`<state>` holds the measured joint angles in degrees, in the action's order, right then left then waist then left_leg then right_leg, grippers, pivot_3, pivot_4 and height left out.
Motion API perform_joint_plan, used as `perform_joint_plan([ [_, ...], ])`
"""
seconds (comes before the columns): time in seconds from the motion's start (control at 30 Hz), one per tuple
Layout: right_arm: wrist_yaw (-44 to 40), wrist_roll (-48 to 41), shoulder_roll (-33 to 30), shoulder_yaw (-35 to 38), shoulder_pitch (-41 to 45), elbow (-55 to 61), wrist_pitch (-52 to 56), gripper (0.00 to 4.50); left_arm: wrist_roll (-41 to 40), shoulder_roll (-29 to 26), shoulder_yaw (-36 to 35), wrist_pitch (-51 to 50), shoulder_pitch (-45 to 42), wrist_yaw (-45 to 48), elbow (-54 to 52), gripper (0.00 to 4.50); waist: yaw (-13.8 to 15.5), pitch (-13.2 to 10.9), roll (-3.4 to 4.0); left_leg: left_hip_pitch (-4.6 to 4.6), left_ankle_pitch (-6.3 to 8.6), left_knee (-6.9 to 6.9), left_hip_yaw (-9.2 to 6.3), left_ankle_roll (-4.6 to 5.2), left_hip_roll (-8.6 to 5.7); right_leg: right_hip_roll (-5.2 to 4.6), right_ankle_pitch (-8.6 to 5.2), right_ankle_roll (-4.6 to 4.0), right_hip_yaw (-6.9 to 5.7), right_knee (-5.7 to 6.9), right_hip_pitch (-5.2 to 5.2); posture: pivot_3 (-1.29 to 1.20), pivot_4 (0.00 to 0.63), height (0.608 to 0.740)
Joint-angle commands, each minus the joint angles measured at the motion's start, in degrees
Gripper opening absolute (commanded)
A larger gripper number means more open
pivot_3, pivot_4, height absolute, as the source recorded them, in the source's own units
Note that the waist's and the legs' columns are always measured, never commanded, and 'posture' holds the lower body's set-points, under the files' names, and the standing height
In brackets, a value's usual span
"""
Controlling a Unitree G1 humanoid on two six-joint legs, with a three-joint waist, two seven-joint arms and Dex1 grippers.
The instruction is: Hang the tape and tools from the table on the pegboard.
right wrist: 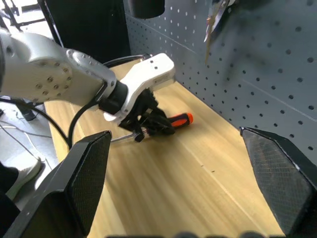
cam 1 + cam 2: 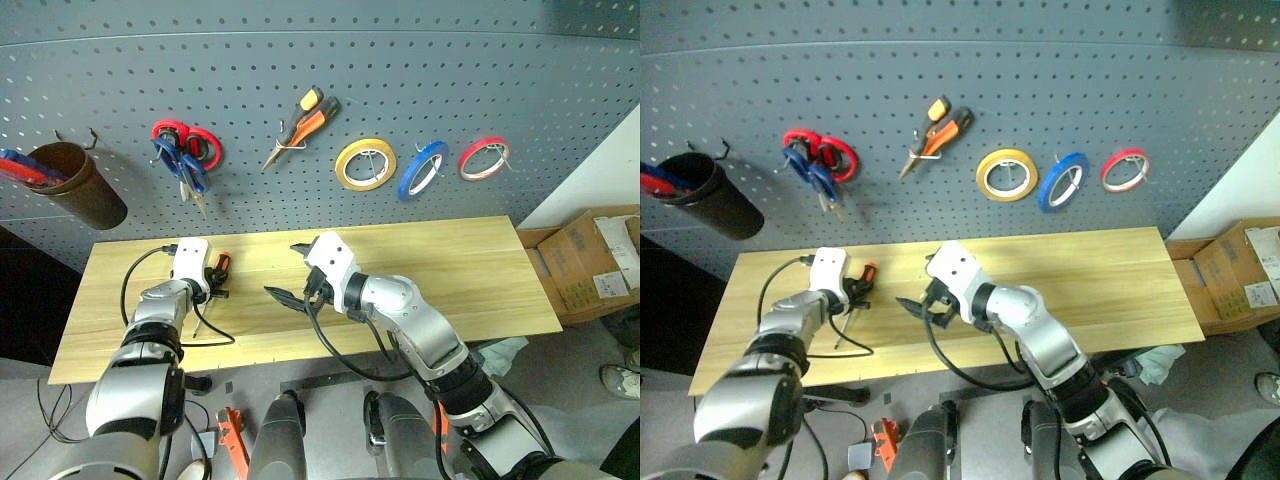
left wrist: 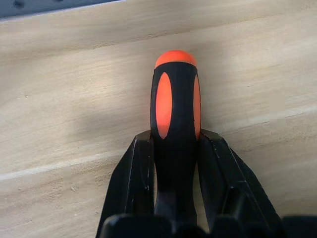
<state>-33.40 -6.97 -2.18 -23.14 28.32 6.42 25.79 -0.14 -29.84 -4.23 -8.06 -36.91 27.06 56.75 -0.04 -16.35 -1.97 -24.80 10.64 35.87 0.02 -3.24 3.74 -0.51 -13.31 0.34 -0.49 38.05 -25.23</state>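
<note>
— What's left on the table [image 2: 420,270]?

— Just the screwdriver [image 3: 175,129]. It lies flat on the pale wood toward the left end, orange cap pointing at the pegboard [image 2: 400,60], thin shaft trailing back toward the near edge. The left gripper [image 2: 214,281] has its two black fingers [image 3: 132,183] pressed against either side of the handle, closed on it.

— And the rest of the job?

— By the look of it, mostly done: the blue tape [image 2: 422,169] hangs between a yellow roll [image 2: 364,164] and a red one [image 2: 484,158], the pliers [image 2: 300,122] sit on a hook, and the blue scissors [image 2: 182,167] hang beside a red pair [image 2: 195,142].

— So what makes this lift go well?

— A straight pull up, I'd say, keeping the handle square between the fingers so the shaft doesn't swing, then finding a free hook or the brown cup [image 2: 78,182] at the board's left.

— The other arm?

— The right gripper [image 2: 294,272] hovers mid-table, fingers spread wide, holding nothing.
</note>
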Motion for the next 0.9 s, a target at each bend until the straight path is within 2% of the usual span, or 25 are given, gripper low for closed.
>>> perform_joint_plan([
  [0.03,-2.3,-6.3,-1.1,4.1,-2.8,8.5,1.7,4.50,1.4,-0.3,2.3,-2.6,8.2,1.1,-15.1,0.89,0.1,0.1,-0.05,0.00,0.01,-0.02,0.00,-0.03,-0.01,-0.03,0.00,0.00,-0.02,0.00,0.00,0.08,0.248,0.740],
  [0.1,-3.2,-11.0,-3.4,7.0,-6.6,15.3,5.1,4.50,0.5,0.4,0.7,-9.1,17.5,-1.8,-34.0,0.89,0.2,0.3,-0.18,-0.04,0.04,-0.08,-0.02,-0.07,-0.01,-0.05,-0.01,0.01,-0.04,-0.04,-0.03,0.10,0.220,0.740],
  [0.13,-3.2,-12.5,-3.9,7.7,-7.5,16.9,6.1,4.50,0.3,0.6,0.1,-11.4,20.0,-2.8,-39.3,0.89,0.2,0.3,-0.25,-0.04,0.09,-0.10,-0.05,-0.18,-0.02,-0.18,0.02,-0.03,-0.04,0.00,-0.01,0.11,0.211,0.740],
  [0.23,-0.1,-24.0,-2.1,14.6,-10.2,24.1,13.0,4.50,3.4,4.6,-4.6,-19.6,28.9,-13.1,-61.4,0.89,0.6,0.4,-0.36,-0.11,0.13,-0.09,-0.10,-0.26,-0.03,-0.47,-0.05,0.08,-0.14,-0.06,-0.05,0.15,0.163,0.740],
  [0.33,4.3,-29.0,1.3,18.3,-8.1,24.8,15.1,4.50,7.4,6.6,-8.2,-21.6,30.4,-21.0,-72.0,0.89,1.5,0.9,-0.57,-0.10,0.10,-0.07,-0.18,-0.29,0.00,-0.45,-0.11,0.18,-0.17,-0.04,-0.04,0.19,0.127,0.740],
  [0.4,6.0,-29.7,2.5,18.6,-6.2,24.1,15.1,4.50,9.1,6.2,-9.4,-22.0,29.3,-23.6,-75.2,0.89,1.7,2.0,-0.65,-0.08,0.05,-0.06,-0.25,-0.35,0.03,-0.27,-0.02,0.11,-0.27,-0.05,-0.03,0.21,0.112,0.740],
  [0.53,8.3,-26.9,6.0,17.2,-0.4,18.3,10.0,4.50,11.3,-0.2,-10.7,-16.3,15.3,-25.7,-71.1,0.89,2.9,3.8,-0.95,0.00,0.03,-0.01,-0.13,-0.33,0.00,-0.04,0.13,0.09,-0.21,-0.08,0.05,0.24,0.074,0.740],
  [0.63,8.0,-24.8,6.9,16.1,2.0,13.8,6.2,4.50,10.2,-3.9,-9.9,-10.2,2.6,-25.3,-59.7,0.89,4.0,5.3,-1.10,0.00,0.00,0.05,-0.15,-0.30,0.02,0.09,0.32,0.07,-0.18,-0.30,0.12,0.25,0.057,0.740],
  [0.77,7.5,-23.6,7.4,15.7,3.5,10.1,3.0,4.50,8.3,-5.5,-8.5,-2.5,-10.7,-23.8,-44.6,0.89,4.8,6.5,-1.26,-0.02,0.00,0.07,0.04,-0.29,-0.01,0.04,0.36,0.14,-0.08,-0.61,0.26,0.25,0.049,0.740],
  [0.87,7.4,-22.8,7.3,15.6,3.8,8.8,1.4,4.50,7.3,-5.4,-9.1,1.1,-16.2,-24.5,-35.6,0.89,4.9,6.9,-1.35,-0.08,0.01,-0.01,0.10,-0.29,-0.02,0.04,0.48,0.26,-0.05,-0.91,0.31,0.24,0.045,0.740],
  [0.9,7.6,-22.6,7.2,15.6,3.9,8.6,0.9,4.50,7.0,-5.6,-9.3,2.4,-17.2,-24.8,-32.8,0.89,4.8,6.9,-1.39,-0.10,0.01,-0.01,0.11,-0.30,-0.01,0.04,0.62,0.03,-0.05,-0.91,0.29,0.24,0.045,0.740],
])
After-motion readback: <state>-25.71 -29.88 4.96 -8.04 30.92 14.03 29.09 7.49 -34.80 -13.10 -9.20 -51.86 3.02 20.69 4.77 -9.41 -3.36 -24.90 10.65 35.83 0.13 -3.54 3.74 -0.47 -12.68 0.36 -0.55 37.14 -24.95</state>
